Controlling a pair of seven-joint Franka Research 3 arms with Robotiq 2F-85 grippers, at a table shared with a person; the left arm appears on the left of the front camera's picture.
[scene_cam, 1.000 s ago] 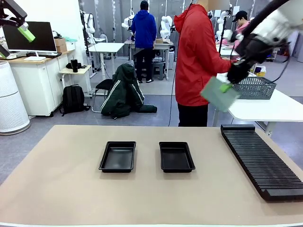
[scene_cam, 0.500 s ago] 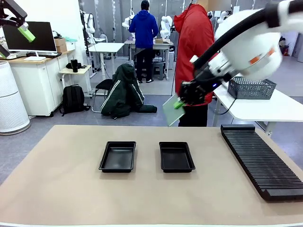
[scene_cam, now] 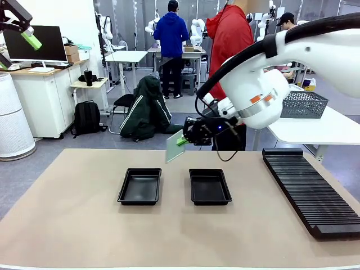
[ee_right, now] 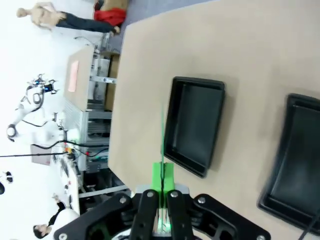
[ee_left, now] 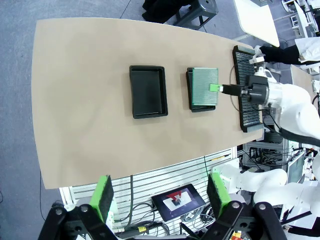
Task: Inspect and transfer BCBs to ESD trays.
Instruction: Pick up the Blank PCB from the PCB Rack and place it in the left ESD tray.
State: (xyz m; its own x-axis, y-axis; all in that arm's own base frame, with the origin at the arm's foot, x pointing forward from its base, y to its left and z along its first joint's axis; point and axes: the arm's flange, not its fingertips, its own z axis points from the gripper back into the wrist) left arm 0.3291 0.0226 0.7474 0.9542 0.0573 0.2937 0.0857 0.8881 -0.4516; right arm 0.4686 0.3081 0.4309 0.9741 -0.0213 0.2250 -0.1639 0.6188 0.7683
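Note:
My right gripper [scene_cam: 181, 141] is shut on the edge of a pale-green BCB [scene_cam: 174, 148], held tilted in the air over the gap between the two black ESD trays, near their far rims. The left tray [scene_cam: 139, 186] and the right tray [scene_cam: 210, 186] hold nothing. In the right wrist view the BCB [ee_right: 162, 135] is edge-on, a thin green line rising from the shut gripper [ee_right: 162, 172] beside one tray [ee_right: 196, 125]. From high above, the BCB [ee_left: 204, 86] overlaps one tray. My left gripper [ee_left: 161, 192] is open and holds nothing; one green fingertip [scene_cam: 32, 40] is at top left.
A long black ribbed rack [scene_cam: 312, 191] lies along the table's right side. A person in a red jacket [scene_cam: 232, 62] stands at the far side. A dark mesh basket [scene_cam: 304, 104] sits on a white table behind.
My right arm has swung left and down from beside the mesh basket, carrying the BCB to above the trays. The left arm has not moved.

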